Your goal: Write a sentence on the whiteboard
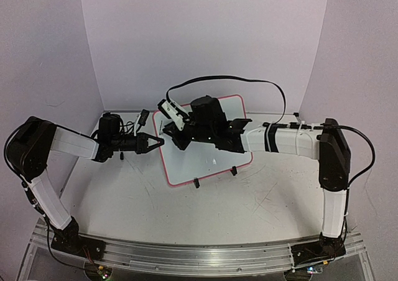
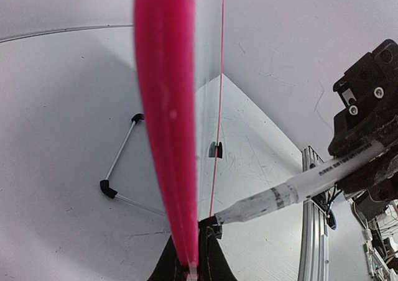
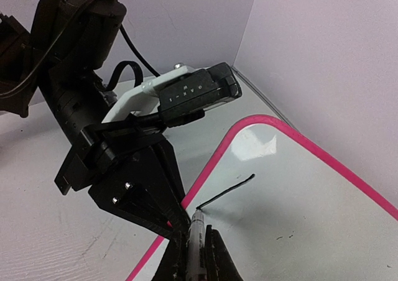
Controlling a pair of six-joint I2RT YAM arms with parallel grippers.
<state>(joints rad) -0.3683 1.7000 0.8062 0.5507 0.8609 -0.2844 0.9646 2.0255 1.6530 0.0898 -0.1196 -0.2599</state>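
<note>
The whiteboard [image 1: 214,160] with its red-pink rim [image 3: 292,135] lies mid-table. My left gripper [image 1: 155,142] is shut on its left rim [image 2: 168,138], fingers [image 2: 214,256] either side. My right gripper [image 1: 171,133] is shut on a white marker [image 3: 198,240] with its tip on the board [image 3: 298,219], right by the left fingers [image 3: 149,197]. The marker also shows in the left wrist view [image 2: 298,188]. One short black stroke [image 3: 227,192] runs from the tip. No sentence shows on the board.
Two black clip feet [image 1: 196,183] [image 1: 234,170] sit on the board's near edge. A thin metal rod with black elbows [image 2: 118,169] lies behind the board. An aluminium rail [image 1: 186,253] runs along the front edge. Walls close the back and sides.
</note>
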